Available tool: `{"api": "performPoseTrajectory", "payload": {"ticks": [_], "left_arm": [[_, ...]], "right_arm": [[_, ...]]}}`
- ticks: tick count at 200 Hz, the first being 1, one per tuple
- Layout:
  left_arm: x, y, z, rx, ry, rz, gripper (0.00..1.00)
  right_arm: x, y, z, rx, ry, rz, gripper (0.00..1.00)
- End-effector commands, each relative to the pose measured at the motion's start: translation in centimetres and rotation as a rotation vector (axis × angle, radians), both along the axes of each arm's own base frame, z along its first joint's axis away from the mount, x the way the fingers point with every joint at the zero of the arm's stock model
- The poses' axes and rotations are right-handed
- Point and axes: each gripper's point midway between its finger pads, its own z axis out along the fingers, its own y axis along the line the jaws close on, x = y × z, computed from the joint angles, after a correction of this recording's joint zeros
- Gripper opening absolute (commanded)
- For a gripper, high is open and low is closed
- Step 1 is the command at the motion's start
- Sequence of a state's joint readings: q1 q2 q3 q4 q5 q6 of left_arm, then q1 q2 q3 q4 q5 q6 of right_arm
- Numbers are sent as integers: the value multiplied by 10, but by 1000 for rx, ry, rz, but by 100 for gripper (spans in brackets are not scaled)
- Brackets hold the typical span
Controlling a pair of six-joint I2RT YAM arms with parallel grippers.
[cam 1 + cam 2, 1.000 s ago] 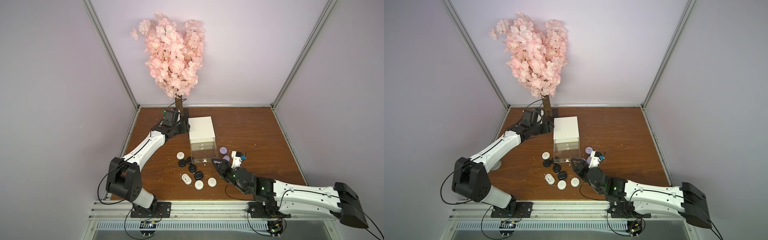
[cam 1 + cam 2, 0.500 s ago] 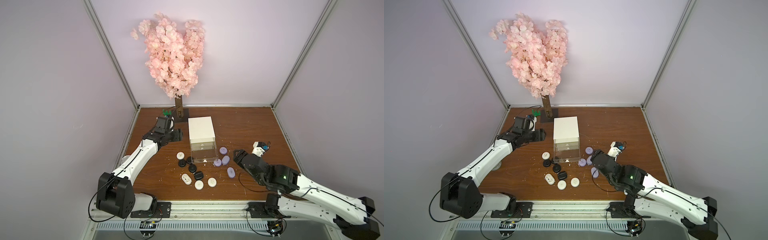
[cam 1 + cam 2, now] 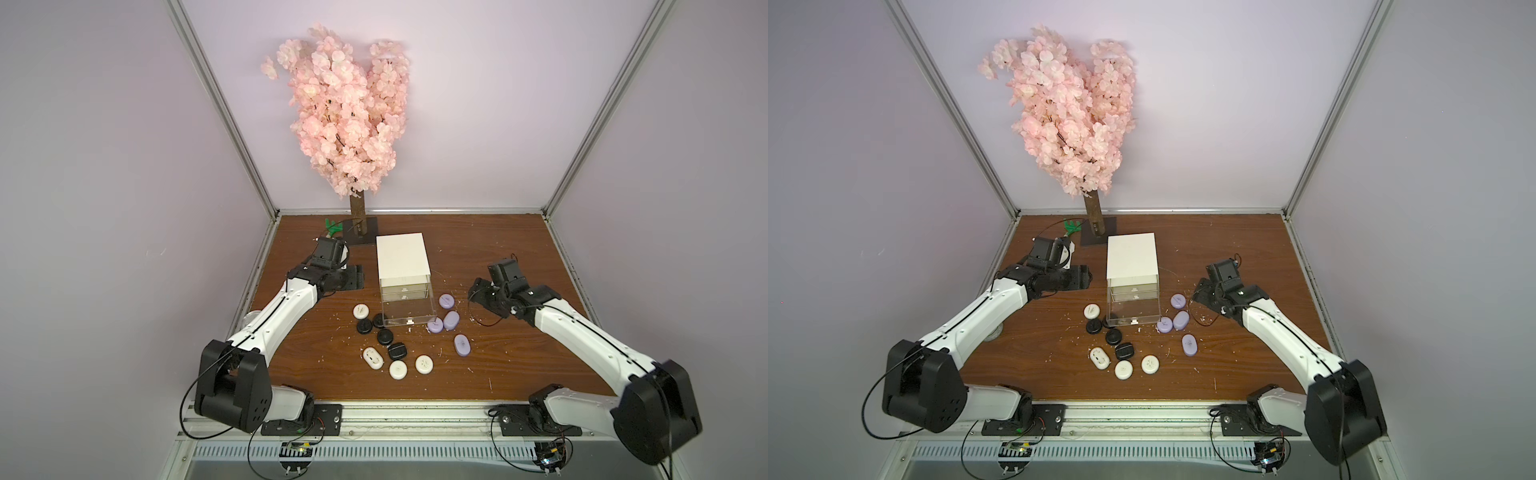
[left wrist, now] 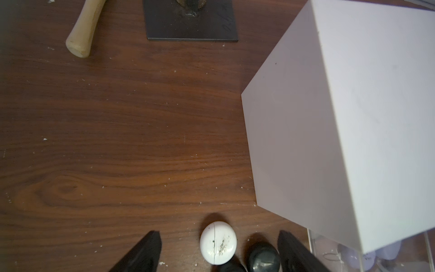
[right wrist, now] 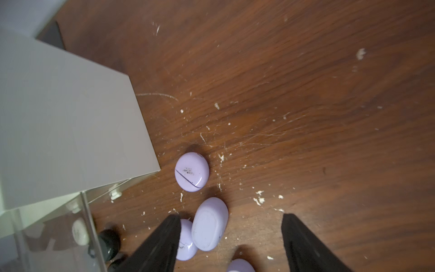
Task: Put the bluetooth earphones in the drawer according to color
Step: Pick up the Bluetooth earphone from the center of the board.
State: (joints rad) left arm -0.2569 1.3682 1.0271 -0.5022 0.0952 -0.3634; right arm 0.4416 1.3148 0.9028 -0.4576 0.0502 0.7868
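Along the near edge of the worktop point(image 3: 498, 374), between the two arm bases, we find bare wood with room to move; metal rails and walls close off both sides and the back. Three white earphones point(image 3: 398, 369) lie nearest, then four black earphones point(image 3: 385, 336) trail toward the drawer point(image 3: 402, 259), whose lowest clear tray point(image 3: 409, 316) is pulled out. A fourth white case point(image 4: 217, 242) lies ahead of the left pincer point(image 3: 359, 277), which is spread wide with nothing in it. A black case beside the white one is cut off by the frame edge in the left wrist view. Four lavender earphones point(image 3: 451, 320) lie right of the tray. The right pincer point(image 3: 473, 293) gapes to their right, near them, and is held well above the worktop. One finger point(image 5: 162, 245) hides part of a lavender case. Farther back lies a wooden handle point(image 4: 81, 30), its head cut off, beside a pink blossom tree point(image 3: 345, 124).
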Motion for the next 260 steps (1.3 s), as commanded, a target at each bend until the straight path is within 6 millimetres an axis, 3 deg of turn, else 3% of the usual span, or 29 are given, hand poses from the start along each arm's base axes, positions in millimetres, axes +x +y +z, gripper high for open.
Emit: {"api": "performPoseTrajectory", "payload": {"ticks": [1, 54, 104, 188, 260], "left_arm": [[-8, 20, 1, 67, 21, 28, 83], [-13, 18, -4, 45, 37, 15, 84], [-13, 16, -7, 38, 49, 8, 84], [-15, 16, -12, 37, 61, 8, 85], [-13, 14, -16, 28, 68, 4, 84]], "right_arm": [[24, 30, 24, 37, -64, 165, 78], [41, 31, 11, -69, 18, 201, 83], [40, 37, -11, -126, 93, 258, 84], [41, 69, -40, -145, 168, 360, 88], [34, 67, -62, -198, 234, 363, 87]]}}
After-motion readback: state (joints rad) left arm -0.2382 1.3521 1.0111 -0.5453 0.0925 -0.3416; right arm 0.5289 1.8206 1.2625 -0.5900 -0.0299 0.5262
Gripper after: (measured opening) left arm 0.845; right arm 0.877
